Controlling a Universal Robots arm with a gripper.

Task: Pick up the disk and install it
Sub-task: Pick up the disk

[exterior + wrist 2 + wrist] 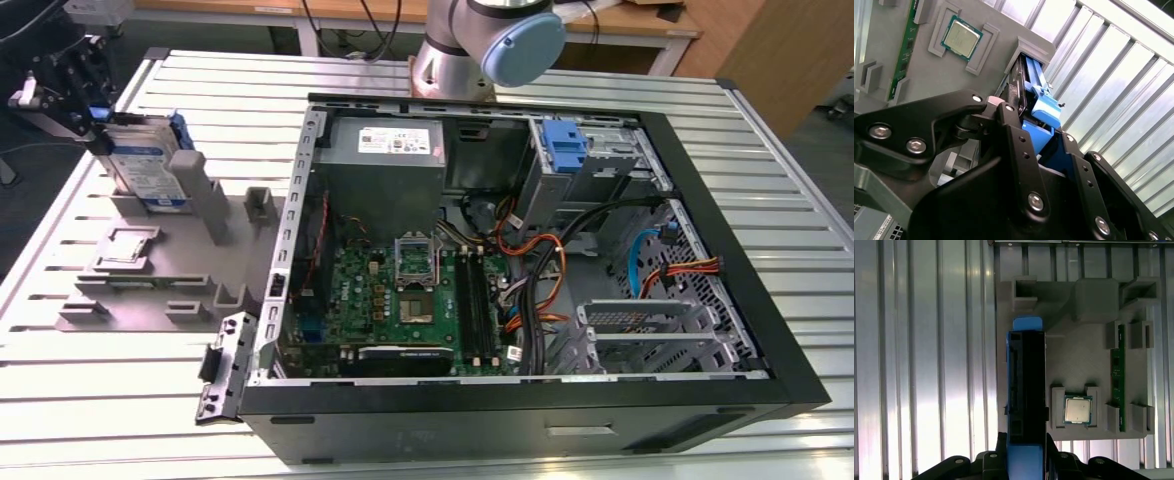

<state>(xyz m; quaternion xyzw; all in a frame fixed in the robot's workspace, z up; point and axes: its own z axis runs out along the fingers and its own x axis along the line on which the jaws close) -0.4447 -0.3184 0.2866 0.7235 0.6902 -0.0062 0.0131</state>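
Exterior view: an open computer case (534, 250) lies on a ribbed metal worktop (134, 400). At the exterior view's left, the disk (144, 165) stands on edge in a grey holder (147, 300), with the black gripper (91, 120) at its upper end.

Second wrist view: the gripper (1041, 142) is clamped on the disk (1045, 107), its fingers (1019, 150) pressing the blue rails.

First wrist view: the disk (1026, 370), seen edge-on, sits in the holder (1074, 365) near a processor chip (1077, 410) and a memory stick (1117, 385).
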